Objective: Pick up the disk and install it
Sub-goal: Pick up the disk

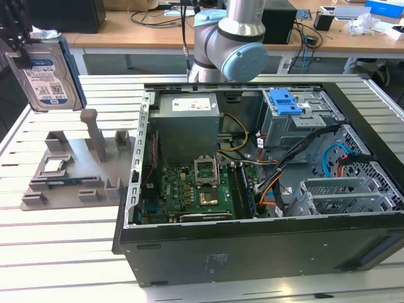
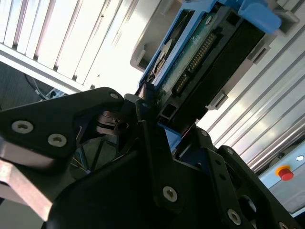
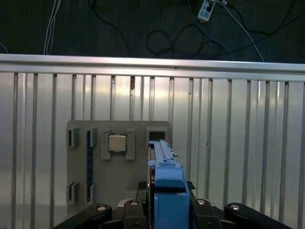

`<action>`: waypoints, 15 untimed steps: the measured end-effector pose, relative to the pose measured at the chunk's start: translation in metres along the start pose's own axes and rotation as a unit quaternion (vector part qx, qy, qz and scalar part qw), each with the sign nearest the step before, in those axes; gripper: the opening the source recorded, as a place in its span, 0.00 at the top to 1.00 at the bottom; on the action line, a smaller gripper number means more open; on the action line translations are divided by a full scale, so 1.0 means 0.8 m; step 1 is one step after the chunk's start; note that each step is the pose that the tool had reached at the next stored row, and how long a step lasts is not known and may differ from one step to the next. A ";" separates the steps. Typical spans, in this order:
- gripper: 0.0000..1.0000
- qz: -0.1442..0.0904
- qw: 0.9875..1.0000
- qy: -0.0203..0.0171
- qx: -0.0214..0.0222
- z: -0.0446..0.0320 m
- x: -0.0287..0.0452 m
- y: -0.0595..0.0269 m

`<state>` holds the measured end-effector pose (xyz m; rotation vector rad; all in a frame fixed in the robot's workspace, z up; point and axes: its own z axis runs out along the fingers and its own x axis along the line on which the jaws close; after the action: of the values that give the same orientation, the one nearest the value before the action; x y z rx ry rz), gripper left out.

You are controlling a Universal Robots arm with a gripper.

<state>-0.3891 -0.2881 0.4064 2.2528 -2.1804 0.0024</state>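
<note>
In the exterior view, the gripper point(image 1: 20, 47) is up at the exterior view's far left, clamped on the disk point(image 1: 47, 72). The disk hangs on edge and slightly tilted, label outward, in open air above the table point(image 1: 57, 252). Its lower corner comes close to the tall post of the grey holder point(image 1: 76, 167); I can't tell if there is a gap. A chip point(image 1: 53, 166) sits in the holder. The open case point(image 1: 252, 252) lies to the exterior view's right, well apart from the disk, with its left wall right beside the holder. Inside it, a blue-topped bay point(image 1: 285, 102) stands on the far side, beside the power supply point(image 1: 188, 123). The arm point(image 1: 228, 38) rises behind the case's far edge.

In the second wrist view, the black fingers point(image 2: 143, 121) pinch one end of the disk point(image 2: 200, 52), whose circuit-board side and blue bracket point(image 2: 259, 14) edge are showing.

In the first wrist view, the disk point(image 3: 164, 164) is seen edge-on over the holder point(image 3: 119, 191), beside the chip point(image 3: 117, 143). The table rail point(image 3: 152, 59) runs across beyond it.
</note>
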 end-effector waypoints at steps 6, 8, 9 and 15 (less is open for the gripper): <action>0.63 0.000 1.000 0.000 0.000 -0.0146 0.0001 0.000; 0.63 0.000 1.000 0.000 0.000 -0.0198 0.0001 0.000; 0.63 0.000 1.000 0.000 0.000 -0.0222 0.0001 0.000; 0.63 0.000 1.000 0.000 0.000 -0.0341 0.0002 0.000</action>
<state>-0.3891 -0.2881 0.4336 2.2528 -2.1804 0.0024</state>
